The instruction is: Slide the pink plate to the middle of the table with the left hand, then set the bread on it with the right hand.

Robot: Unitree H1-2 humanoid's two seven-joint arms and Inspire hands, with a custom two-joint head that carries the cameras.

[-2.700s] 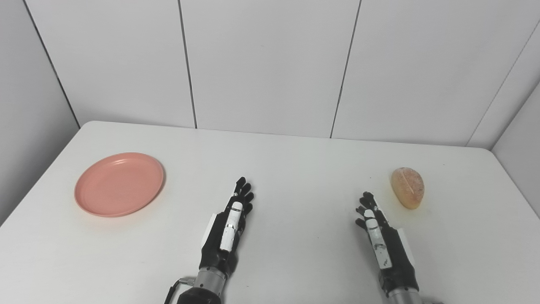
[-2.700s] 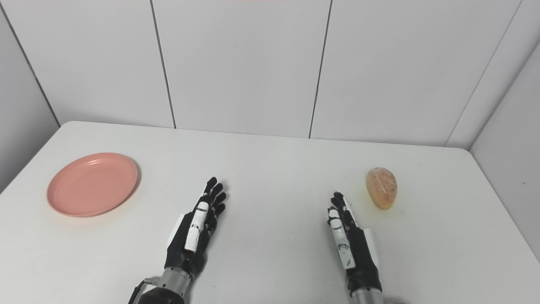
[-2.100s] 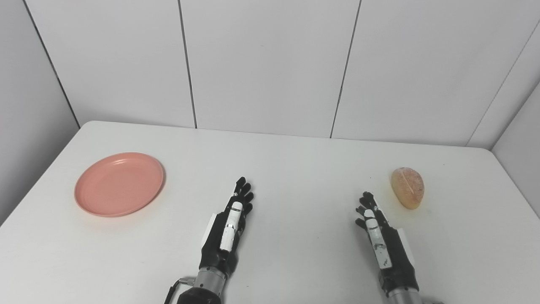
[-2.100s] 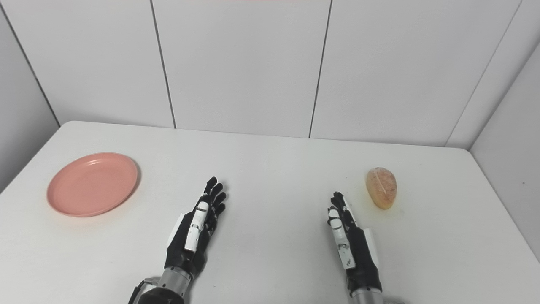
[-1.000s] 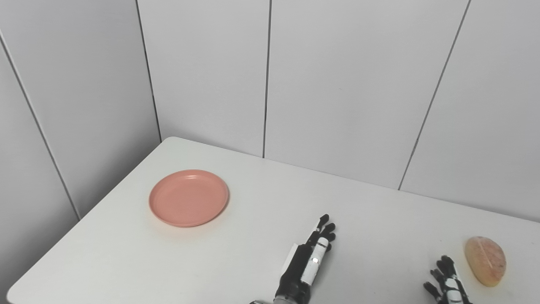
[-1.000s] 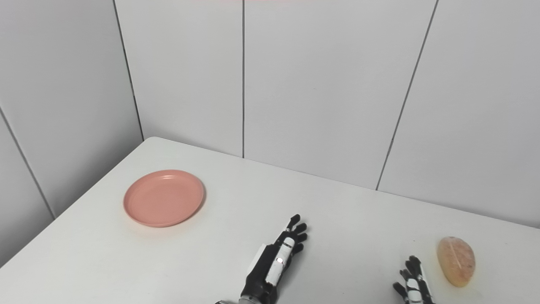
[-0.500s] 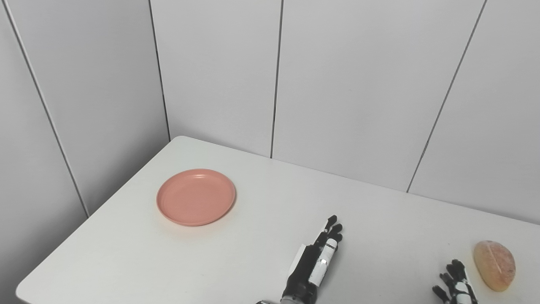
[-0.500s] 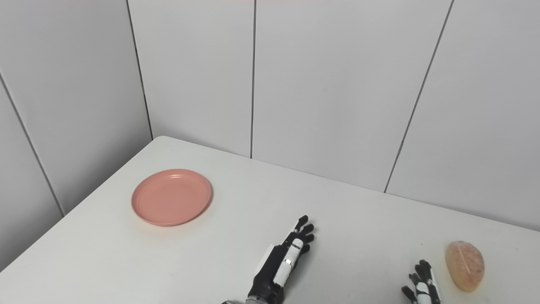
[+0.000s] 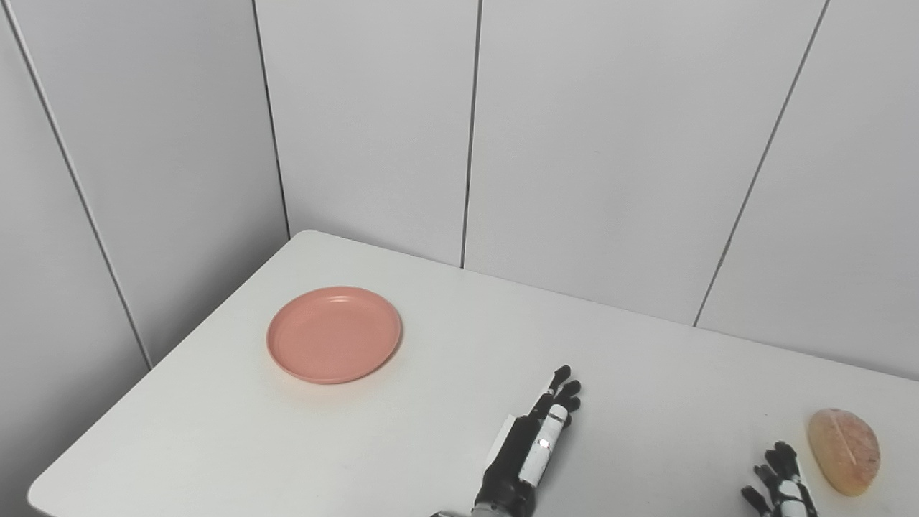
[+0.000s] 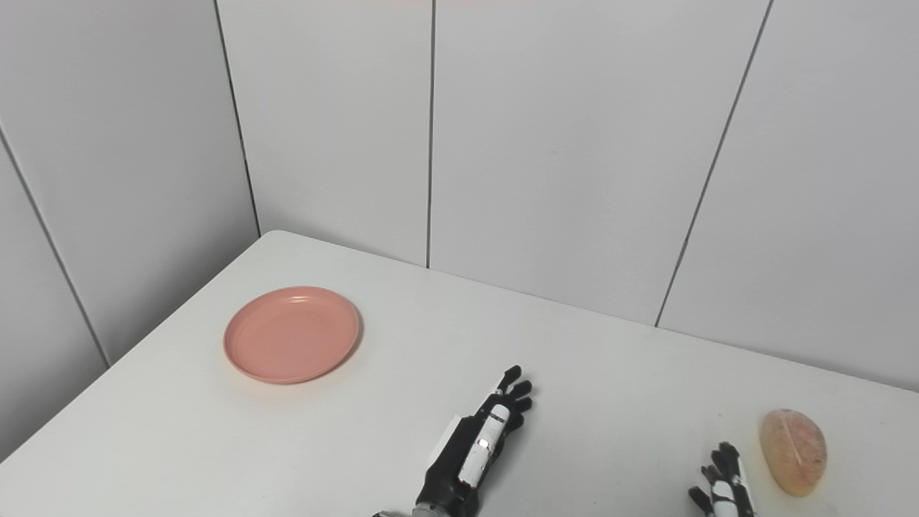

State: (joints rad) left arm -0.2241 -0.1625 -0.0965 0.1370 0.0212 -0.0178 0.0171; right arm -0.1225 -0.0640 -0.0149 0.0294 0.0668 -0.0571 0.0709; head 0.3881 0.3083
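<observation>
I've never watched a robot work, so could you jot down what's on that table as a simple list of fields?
surface: white table
plate: pink plate, empty, far left side
food: bread, far right side, resting on the table
left hand: open, flat near the table's middle, touching nothing
right hand: open, just short of the bread, partly cut off by the picture's edge
task progress: plate not yet slid

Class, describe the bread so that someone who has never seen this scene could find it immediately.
Start at the white table set in a corner of grey panelled walls, and go to its right end, far from the pink plate. Just beyond the right hand lies the bread: a small oval, golden-brown roll with a pale line along its top, the only food there.
</observation>
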